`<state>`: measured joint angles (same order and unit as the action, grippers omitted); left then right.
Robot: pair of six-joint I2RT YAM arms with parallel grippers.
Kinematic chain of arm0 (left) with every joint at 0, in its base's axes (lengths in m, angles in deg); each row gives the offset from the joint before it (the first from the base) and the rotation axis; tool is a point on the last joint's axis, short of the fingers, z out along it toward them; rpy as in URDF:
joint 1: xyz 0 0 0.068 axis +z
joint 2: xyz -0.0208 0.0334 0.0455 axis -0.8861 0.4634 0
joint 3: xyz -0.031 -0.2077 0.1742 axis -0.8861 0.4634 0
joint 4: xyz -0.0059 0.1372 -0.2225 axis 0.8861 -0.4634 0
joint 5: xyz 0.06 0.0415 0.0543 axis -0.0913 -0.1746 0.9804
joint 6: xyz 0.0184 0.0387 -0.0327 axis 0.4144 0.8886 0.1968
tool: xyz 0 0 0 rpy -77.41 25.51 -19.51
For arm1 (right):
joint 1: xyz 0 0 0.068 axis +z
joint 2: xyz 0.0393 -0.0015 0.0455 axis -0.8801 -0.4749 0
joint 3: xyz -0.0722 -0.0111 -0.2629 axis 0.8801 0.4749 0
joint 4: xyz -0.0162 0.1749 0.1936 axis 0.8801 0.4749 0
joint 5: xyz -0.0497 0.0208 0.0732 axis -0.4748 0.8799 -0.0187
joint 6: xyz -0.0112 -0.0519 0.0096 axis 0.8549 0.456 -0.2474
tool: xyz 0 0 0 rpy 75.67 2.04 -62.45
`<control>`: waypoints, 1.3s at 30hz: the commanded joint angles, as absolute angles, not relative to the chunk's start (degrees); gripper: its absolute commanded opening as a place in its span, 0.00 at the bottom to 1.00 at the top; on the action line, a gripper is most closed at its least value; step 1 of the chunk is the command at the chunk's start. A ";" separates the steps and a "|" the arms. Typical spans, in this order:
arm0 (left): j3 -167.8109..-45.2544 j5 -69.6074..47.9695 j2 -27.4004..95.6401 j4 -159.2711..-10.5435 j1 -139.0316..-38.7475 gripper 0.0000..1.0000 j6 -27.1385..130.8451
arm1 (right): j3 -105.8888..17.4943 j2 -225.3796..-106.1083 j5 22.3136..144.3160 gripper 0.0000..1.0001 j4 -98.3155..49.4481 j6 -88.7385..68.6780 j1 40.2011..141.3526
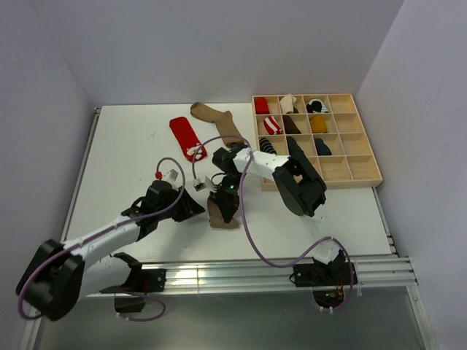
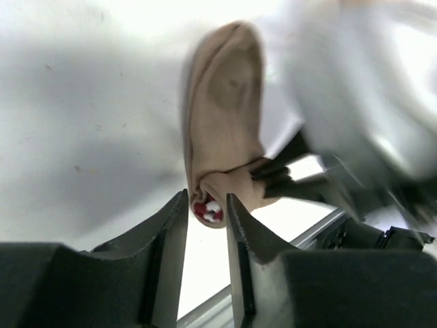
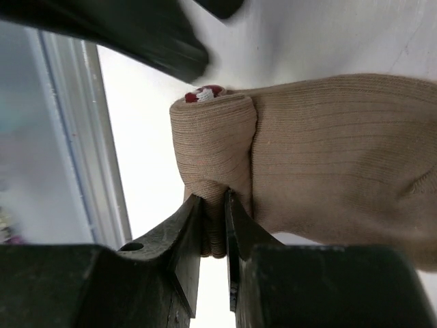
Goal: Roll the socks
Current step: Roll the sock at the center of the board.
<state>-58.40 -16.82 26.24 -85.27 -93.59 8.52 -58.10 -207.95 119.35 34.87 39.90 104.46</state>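
Note:
A tan sock point(image 1: 225, 219) lies near the table's front, its near end rolled up with a maroon-white cuff showing inside the roll point(image 2: 207, 209). My right gripper point(image 3: 213, 201) is shut on the rolled part point(image 3: 212, 137), pinching its fabric; in the top view it point(image 1: 225, 198) stands over the sock. My left gripper point(image 2: 207, 198) is open by a narrow gap, its tips just short of the roll's end, left of the sock in the top view point(image 1: 195, 208). A red sock point(image 1: 185, 137) and a brown sock point(image 1: 217, 118) lie flat farther back.
A wooden compartment tray point(image 1: 363, 177) stands at the right, with rolled socks in several of its cells. The table's front metal rail point(image 1: 241, 271) runs close below the tan sock. Grey walls close the back and sides.

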 commanded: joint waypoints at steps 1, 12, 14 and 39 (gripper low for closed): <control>-55.29 -9.87 17.36 -80.16 -93.94 0.35 11.48 | -61.02 -212.71 117.94 0.22 41.67 41.26 103.93; -60.20 1.21 18.73 -78.14 -110.98 0.45 28.62 | -72.00 -222.12 119.79 0.22 49.85 41.61 101.90; -61.60 3.49 21.54 -77.08 -113.36 0.47 30.12 | -72.62 -222.65 119.79 0.22 50.47 41.52 101.82; -64.16 3.16 36.58 -76.55 -117.15 0.52 34.87 | -79.39 -228.54 121.03 0.24 55.57 39.68 98.48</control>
